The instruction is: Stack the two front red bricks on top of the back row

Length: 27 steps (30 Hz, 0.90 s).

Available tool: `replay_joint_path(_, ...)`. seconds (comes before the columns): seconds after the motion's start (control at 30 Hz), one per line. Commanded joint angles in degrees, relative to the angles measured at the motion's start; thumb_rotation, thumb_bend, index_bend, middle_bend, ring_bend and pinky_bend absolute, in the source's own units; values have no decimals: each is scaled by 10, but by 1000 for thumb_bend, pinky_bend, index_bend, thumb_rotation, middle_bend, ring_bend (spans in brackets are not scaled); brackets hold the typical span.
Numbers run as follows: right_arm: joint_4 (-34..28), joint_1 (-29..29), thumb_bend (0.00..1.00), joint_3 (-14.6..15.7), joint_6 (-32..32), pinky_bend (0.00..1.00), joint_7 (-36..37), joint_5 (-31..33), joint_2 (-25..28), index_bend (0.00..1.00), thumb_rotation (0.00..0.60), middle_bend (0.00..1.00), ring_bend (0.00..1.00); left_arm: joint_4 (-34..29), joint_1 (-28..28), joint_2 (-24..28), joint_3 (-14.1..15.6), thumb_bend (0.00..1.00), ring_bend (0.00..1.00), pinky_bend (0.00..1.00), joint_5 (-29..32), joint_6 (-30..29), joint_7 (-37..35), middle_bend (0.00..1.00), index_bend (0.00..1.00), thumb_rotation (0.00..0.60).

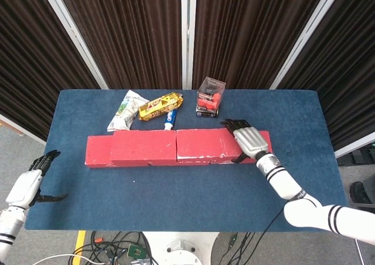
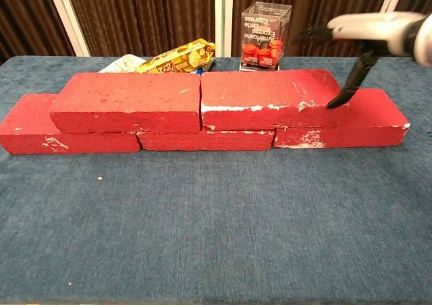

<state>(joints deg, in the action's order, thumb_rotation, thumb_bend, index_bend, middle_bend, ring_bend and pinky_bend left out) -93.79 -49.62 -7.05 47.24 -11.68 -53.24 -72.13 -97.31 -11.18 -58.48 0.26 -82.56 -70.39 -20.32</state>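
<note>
Red bricks: two upper bricks, left (image 2: 128, 101) and right (image 2: 270, 98), set end to end on the back row (image 2: 202, 140), seam at table centre.
Back row: three bricks on the cloth; ends showing past the upper pair at 9 o'clock (image 1: 96, 150) and 3 o'clock (image 2: 374, 119).
Right hand (image 1: 249, 139): held over the right end of the right upper brick, fingers apart, holding nothing; thumb tip (image 2: 335, 102) down by that brick's front edge, contact unclear.
Left hand (image 1: 30, 183): off the table's 8 o'clock corner, fingers apart, holding nothing.
Surface: table (image 1: 176, 194) covered in dark blue cloth.
Behind the bricks, 12 o'clock: clear box of red items (image 2: 265, 36), yellow snack packet (image 1: 159, 105), toothpaste tube (image 1: 170, 118), white-green pouch (image 1: 124, 111).
Room: dark brown curtains (image 1: 129, 30) with pale vertical posts (image 1: 186, 33); grey floor, cables (image 1: 117, 250) at 6 o'clock.
</note>
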Motion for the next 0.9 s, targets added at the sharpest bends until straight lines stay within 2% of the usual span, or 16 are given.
replay_joint_path(0.03, -74, 69, 0, 19, 112, 0, -1, -90, 54, 0, 600, 0, 0, 1, 4, -3, -2, 6, 0, 0, 1, -9, 7, 0, 0, 600)
replay_joint_path(0.17, -100, 163, 0, 61, 264, 0, -25, -184, 73, 0, 600, 0, 0, 0, 12, -9, -5, 6, 0, 0, 1, -30, 29, 0, 0, 600)
replay_joint_path(0.3, -95, 241, 0, 106, 341, 0, -13, -230, 80, 0, 600, 0, 0, -3, 20, -11, -2, 5, 0, 0, -7, -47, 51, 0, 0, 600)
replay_joint_path(0.43, -44, 303, 0, 130, 402, 0, -3, -264, 64, 0, 600, 0, 0, 3, 31, -18, 3, 0, 0, 0, -25, -72, 72, 0, 0, 600)
replay_joint_path(0.57, 21, 358, 0, 140, 444, 0, 16, -275, 34, 0, 600, 0, 0, 20, 45, -33, 8, 0, 0, 0, -42, -100, 74, 0, 0, 600)
replay_joint_path(0.67, 55, 386, 0, 144, 450, 0, 40, -274, 21, 0, 600, 0, 0, 38, 57, -45, 9, 0, 0, 0, -48, -124, 82, 0, 0, 600)
replay_joint_path(0.9, 87, 414, 0, 139, 442, 0, 70, -281, 15, 0, 600, 0, 0, 60, 79, -68, 7, 0, 0, 0, -60, -170, 103, 0, 0, 600)
